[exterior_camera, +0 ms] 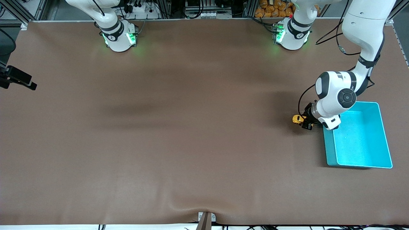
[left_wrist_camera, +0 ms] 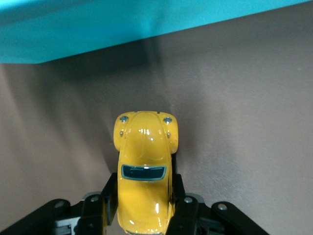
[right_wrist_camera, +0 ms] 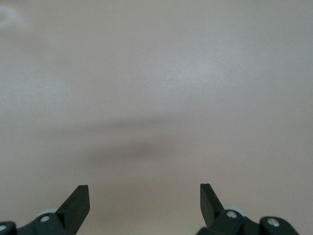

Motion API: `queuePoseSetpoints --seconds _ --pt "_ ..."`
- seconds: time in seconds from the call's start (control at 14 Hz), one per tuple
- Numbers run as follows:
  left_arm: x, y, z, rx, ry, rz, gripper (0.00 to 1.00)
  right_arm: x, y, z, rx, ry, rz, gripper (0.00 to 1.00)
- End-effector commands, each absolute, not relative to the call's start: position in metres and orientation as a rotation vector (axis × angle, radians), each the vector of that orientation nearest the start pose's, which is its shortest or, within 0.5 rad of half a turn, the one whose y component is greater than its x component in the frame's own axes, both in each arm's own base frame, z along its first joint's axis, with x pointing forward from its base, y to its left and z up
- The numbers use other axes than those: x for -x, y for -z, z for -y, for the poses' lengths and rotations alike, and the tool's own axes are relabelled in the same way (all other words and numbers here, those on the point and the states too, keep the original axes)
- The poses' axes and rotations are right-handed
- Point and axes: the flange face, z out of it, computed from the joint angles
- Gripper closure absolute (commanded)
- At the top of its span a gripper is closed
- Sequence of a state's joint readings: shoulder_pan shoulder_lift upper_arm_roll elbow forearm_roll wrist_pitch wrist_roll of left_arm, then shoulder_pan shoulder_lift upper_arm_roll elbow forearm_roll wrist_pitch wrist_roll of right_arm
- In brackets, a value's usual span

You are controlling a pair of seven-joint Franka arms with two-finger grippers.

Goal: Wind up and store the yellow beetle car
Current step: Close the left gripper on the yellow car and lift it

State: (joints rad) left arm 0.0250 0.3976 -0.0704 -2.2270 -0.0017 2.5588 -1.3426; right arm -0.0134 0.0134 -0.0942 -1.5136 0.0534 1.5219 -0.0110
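Note:
The yellow beetle car point(exterior_camera: 297, 119) point(left_wrist_camera: 145, 161) is a tiny rounded toy with a dark window. My left gripper point(exterior_camera: 306, 123) point(left_wrist_camera: 144, 193) is shut on it, the black fingers point(left_wrist_camera: 110, 193) pressing both flanks of its body while its rounded end sticks out past the fingertips. Car and gripper sit low over the brown table, right beside the teal bin point(exterior_camera: 329, 150) point(left_wrist_camera: 98, 24), on the side toward the right arm's end. My right gripper point(right_wrist_camera: 144, 200) stands open above bare table with nothing between its fingers; the front view shows it at its left edge.
The bin's inside holds nothing and it lies near the left arm's end of the table. My black right gripper point(exterior_camera: 17, 78) juts in at the right arm's end. The two arm bases point(exterior_camera: 119, 36) point(exterior_camera: 291, 35) stand along the table edge farthest from the front camera.

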Motion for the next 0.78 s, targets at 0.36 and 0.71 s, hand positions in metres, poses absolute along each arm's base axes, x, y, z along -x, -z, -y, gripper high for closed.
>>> queuePoseSetpoints --seconds 0.36,0.71 --pt "-0.591 -0.289 0.066 2.607 0.045 1.634 1.00 -0.533 -0.633 0.043 3.125 0.046 -0.110 0.00" --pt "-0.619 -0.332 0.038 2.780 0.049 1.293 1.00 -0.528 -0.640 0.044 3.159 0.002 0.040 0.00"
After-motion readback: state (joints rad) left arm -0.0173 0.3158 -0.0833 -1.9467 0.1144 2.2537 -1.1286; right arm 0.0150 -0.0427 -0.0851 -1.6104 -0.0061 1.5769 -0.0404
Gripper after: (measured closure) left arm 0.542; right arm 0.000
